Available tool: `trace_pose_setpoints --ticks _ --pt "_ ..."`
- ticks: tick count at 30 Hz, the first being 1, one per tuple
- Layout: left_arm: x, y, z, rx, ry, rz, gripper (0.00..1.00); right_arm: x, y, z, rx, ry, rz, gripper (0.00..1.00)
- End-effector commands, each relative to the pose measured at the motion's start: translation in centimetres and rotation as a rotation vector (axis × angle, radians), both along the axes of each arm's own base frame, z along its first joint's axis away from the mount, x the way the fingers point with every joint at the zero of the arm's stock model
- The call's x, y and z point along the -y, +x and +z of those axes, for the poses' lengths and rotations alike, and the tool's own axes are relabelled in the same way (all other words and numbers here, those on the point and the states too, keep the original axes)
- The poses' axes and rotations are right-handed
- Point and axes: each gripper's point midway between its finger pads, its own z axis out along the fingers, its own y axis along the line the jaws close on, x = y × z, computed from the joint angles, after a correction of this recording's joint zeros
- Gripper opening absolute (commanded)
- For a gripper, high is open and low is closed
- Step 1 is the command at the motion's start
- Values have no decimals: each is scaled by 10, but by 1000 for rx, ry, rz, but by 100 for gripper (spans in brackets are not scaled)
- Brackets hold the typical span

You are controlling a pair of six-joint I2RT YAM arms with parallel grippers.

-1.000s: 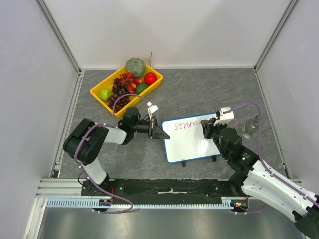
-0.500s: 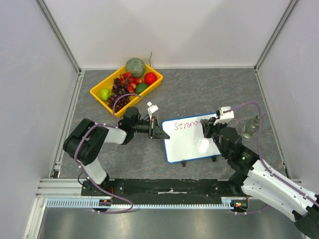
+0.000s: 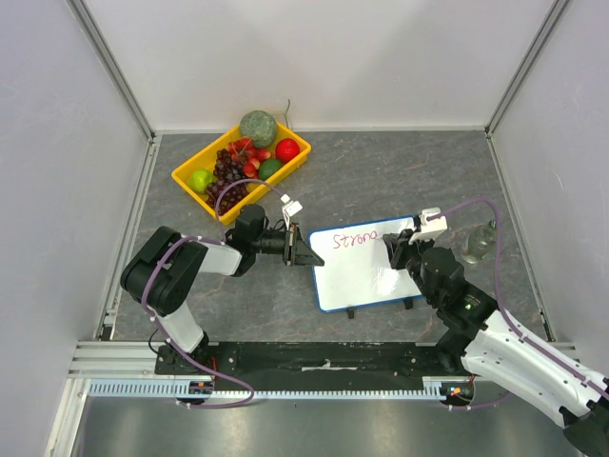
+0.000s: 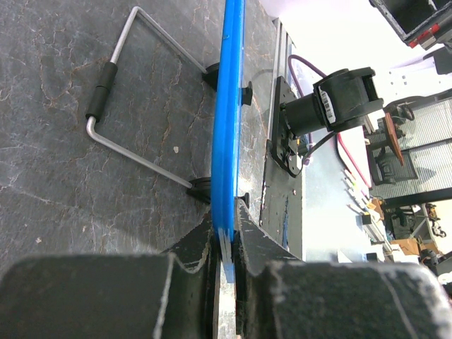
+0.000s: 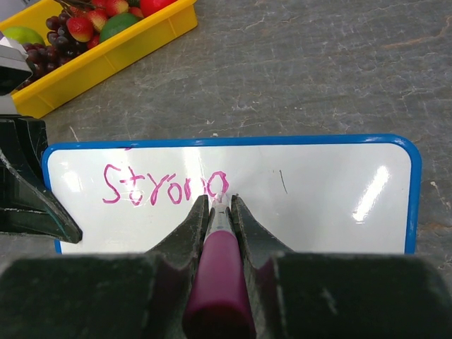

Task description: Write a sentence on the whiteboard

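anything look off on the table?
Nothing spilled or damaged. The whiteboard lies slightly askew, its left rim clamped by the left gripper. The right gripper holds a pink marker at the last letter of the sentence, which reads "Strono".

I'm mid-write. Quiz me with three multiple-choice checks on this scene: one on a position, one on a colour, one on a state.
1. In the top view, where does the yellow tray lie from the whiteboard?
A. farther back, to the left
B. nearer the arm bases, to the right
C. on top of it
2. What colour is the writing?
A. black
B. blue
C. pink-red
3. The left tool is:
A. open above the board
B. shut on the whiteboard's blue rim
C. holding a marker
Answers:
1. A: the tray sits up and left of the board.
2. C: the right wrist view shows pink-red letters.
3. B: its fingers pinch the rim in the left wrist view.
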Motion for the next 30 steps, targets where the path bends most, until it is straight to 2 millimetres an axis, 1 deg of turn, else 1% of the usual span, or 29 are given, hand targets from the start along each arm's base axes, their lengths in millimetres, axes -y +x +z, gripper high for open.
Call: trace_pose_setpoints --ticks 1,6,18,27,30 --pt "2 -3 -3 60 -2 -43 2 2 -6 -21 -53 -27 11 0" --pt "2 -3 -4 59 -1 -43 2 3 -9 -25 -65 -35 20 0" --pt "2 -3 -4 58 0 -43 2 3 -15 -30 -85 -44 43 0" --pt "1 -3 -4 60 -1 -44 2 -6 -18 -31 -92 -12 88 0" --pt "2 -4 -4 60 -1 -45 2 -10 -17 -28 -87 12 94 0"
